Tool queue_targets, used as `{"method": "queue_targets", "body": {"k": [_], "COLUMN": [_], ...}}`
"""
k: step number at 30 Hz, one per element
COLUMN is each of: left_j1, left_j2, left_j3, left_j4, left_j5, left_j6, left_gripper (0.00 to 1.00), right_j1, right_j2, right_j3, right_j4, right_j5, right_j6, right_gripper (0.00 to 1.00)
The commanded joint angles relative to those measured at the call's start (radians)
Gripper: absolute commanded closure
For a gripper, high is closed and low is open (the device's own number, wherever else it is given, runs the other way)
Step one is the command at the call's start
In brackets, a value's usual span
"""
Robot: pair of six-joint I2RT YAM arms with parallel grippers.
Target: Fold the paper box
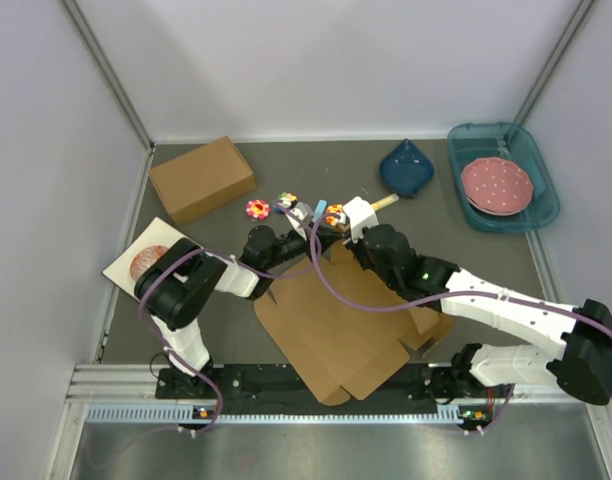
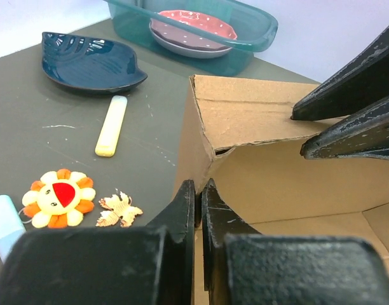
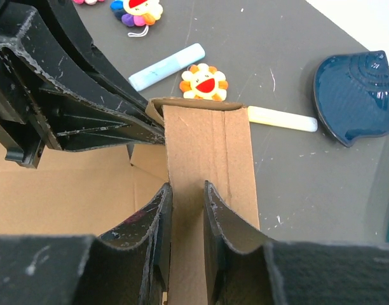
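The paper box (image 1: 346, 330) is a brown die-cut sheet lying mostly flat at the table's middle, with its far wall raised. My left gripper (image 1: 308, 240) is shut on the corner end of that wall (image 2: 197, 184). My right gripper (image 1: 338, 245) comes in from the right. In the right wrist view its jaws stand a narrow gap apart (image 3: 187, 185) and pinch the raised wall between them. The right gripper's fingers (image 2: 347, 101) also show in the left wrist view, tips on the wall (image 2: 258, 114).
A deeper brown box (image 1: 202, 178) stands at the back left. A blue leaf dish (image 1: 407, 168) and a teal bin (image 1: 526, 215) with a pink plate (image 1: 496, 185) are at the back right. Flower toys (image 1: 257, 209), a yellow stick (image 2: 112, 125) and a card (image 1: 151, 260) lie nearby.
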Motion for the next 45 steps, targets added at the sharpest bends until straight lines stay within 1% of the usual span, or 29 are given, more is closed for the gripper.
{"method": "queue_targets", "body": {"k": [1,5,6,7,8,9,10,11,13,14,16,19,21,23,24,26,27,32,33,34,36,38,41,45], "left_j1": [-0.024,-0.024,-0.022,-0.022,-0.022,-0.022,-0.022,-0.022,-0.024,-0.022,-0.024,-0.025,-0.024,-0.024,-0.024,-0.024,-0.024,-0.024,-0.024,-0.024,-0.024,-0.025,-0.025,-0.025], "left_j2": [0.008,0.002,0.001,-0.002,-0.001,-0.001,0.005,0.008,0.028,0.036,0.056,0.077,0.085,0.085,0.081,0.074,0.068,0.038,0.033,0.028,0.016,0.004,-0.021,-0.050], "left_j3": [0.048,0.043,0.040,0.040,0.040,0.042,0.043,0.043,0.046,0.048,0.048,0.046,0.037,0.027,0.017,0.008,-0.001,-0.033,-0.042,-0.046,-0.061,-0.078,-0.122,-0.159], "left_j4": [0.387,0.385,0.387,0.387,0.387,0.387,0.387,0.387,0.387,0.386,0.386,0.386,0.387,0.385,0.385,0.385,0.385,0.387,0.386,0.385,0.387,0.386,0.387,0.384], "left_j5": [0.009,0.003,-0.001,-0.006,-0.012,-0.015,-0.023,-0.029,-0.026,-0.021,-0.012,-0.010,-0.014,-0.024,-0.036,-0.043,-0.052,-0.092,-0.099,-0.109,-0.110,-0.133,-0.145,-0.175], "left_j6": [-0.014,-0.014,-0.014,-0.015,-0.017,-0.024,-0.027,-0.034,-0.043,-0.044,-0.049,-0.041,-0.026,-0.017,-0.009,-0.001,-0.004,-0.014,-0.018,-0.023,-0.032,-0.043,-0.035,-0.003], "left_gripper": [1.00,1.00,0.97,0.84,0.69,0.59,0.39,0.33,0.29,0.28,0.30,0.36,0.47,0.61,0.78,0.94,1.00,1.00,0.94,0.68,0.44,0.28,0.25,0.25], "right_j1": [0.033,0.033,0.033,0.033,0.033,0.033,0.033,0.034,0.033,0.033,0.033,0.033,0.033,0.034,0.033,0.033,0.033,0.033,0.033,0.033,0.033,0.033,0.033,0.033], "right_j2": [0.036,0.036,0.036,0.036,0.036,0.036,0.038,0.038,0.041,0.041,0.044,0.044,0.044,0.046,0.047,0.047,0.046,0.046,0.044,0.046,0.046,0.044,0.042,0.039], "right_j3": [-0.024,-0.021,-0.020,-0.016,-0.016,-0.018,-0.018,-0.016,-0.018,-0.018,-0.016,-0.013,-0.013,-0.015,-0.018,-0.020,-0.020,-0.023,-0.023,-0.023,-0.026,-0.026,-0.029,-0.029], "right_j4": [-0.101,-0.102,-0.104,-0.106,-0.104,-0.104,-0.106,-0.104,-0.106,-0.106,-0.104,-0.102,-0.101,-0.101,-0.101,-0.099,-0.098,-0.093,-0.093,-0.093,-0.087,-0.086,-0.083,-0.078], "right_j5": [-0.249,-0.247,-0.247,-0.249,-0.252,-0.253,-0.256,-0.259,-0.264,-0.262,-0.265,-0.264,-0.261,-0.259,-0.256,-0.252,-0.249,-0.233,-0.232,-0.230,-0.230,-0.230,-0.229,-0.226], "right_j6": [0.100,0.097,0.097,0.099,0.097,0.100,0.100,0.100,0.102,0.100,0.102,0.100,0.100,0.097,0.096,0.094,0.094,0.091,0.091,0.090,0.090,0.090,0.090,0.090], "right_gripper": [0.88,0.88,0.88,0.88,0.88,0.88,0.88,0.88,0.88,0.88,0.88,0.88,0.88,0.88,0.88,0.88,0.89,0.90,0.90,0.90,0.91,0.91,0.91,0.91]}}
